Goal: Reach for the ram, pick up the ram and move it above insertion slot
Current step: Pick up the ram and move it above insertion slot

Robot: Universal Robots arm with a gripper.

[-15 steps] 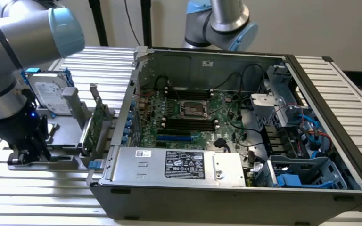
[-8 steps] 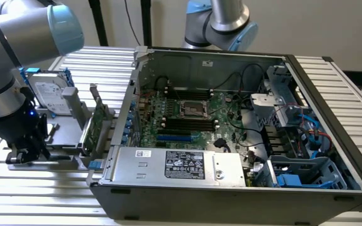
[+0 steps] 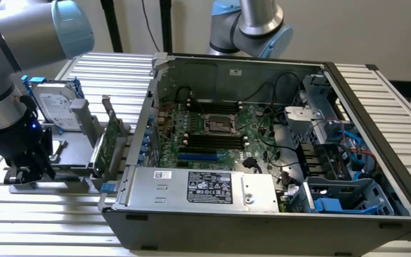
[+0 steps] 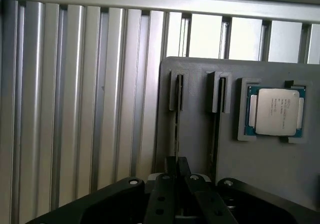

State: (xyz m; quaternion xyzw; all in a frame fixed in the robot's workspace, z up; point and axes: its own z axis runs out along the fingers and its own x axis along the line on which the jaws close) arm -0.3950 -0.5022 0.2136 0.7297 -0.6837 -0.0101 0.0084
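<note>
My gripper (image 4: 177, 162) hangs low over a grey holder (image 4: 196, 119) on the slatted table. Its two dark fingers stand close together, shut on the thin edge of the ram (image 4: 176, 134). The ram stands edge-on in one of the holder's two narrow slots. In the exterior view the gripper (image 3: 27, 172) is at the far left, outside the open computer case (image 3: 348, 96). The long black memory slots (image 3: 213, 141) lie on the green motherboard inside that case, well to the exterior view's right of the gripper.
A processor chip (image 4: 275, 112) sits in a recess of the holder. A silver hard drive (image 3: 54, 107) and a green expansion card (image 3: 109, 144) stand between gripper and case. The case wall, power supply (image 3: 198, 187) and cables surround the board. A second arm (image 3: 252, 27) stands behind.
</note>
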